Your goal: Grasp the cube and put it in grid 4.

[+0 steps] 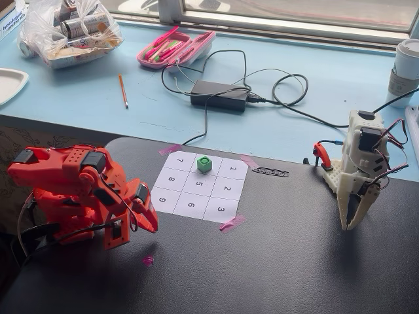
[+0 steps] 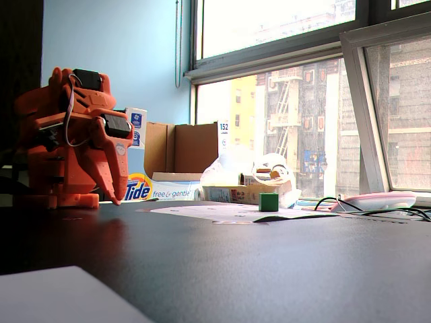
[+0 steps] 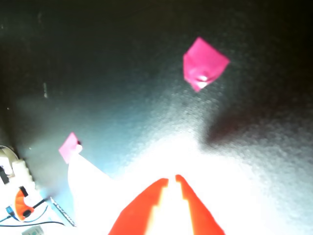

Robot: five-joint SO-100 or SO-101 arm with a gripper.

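Observation:
The green cube [image 1: 204,163] stands in the top-row middle cell [image 1: 215,161] of the white numbered sheet [image 1: 196,196], between the cells printed 7 and 1. The cube covers that cell's digit, so no 4 shows. In another fixed view the cube [image 2: 268,202] sits far off on the sheet. My orange gripper [image 1: 150,224] hangs low over the black table, left of and nearer than the sheet, well apart from the cube. In the wrist view its fingertips [image 3: 172,178] almost meet with nothing between them; the cube is out of that view.
A pink tape scrap [image 1: 148,260] lies on the table by my gripper, also in the wrist view [image 3: 204,63]. A white second arm [image 1: 359,180] stands at the right. Behind the table: power brick and cables [image 1: 219,95], pink pencil case [image 1: 175,47], bag [image 1: 69,29].

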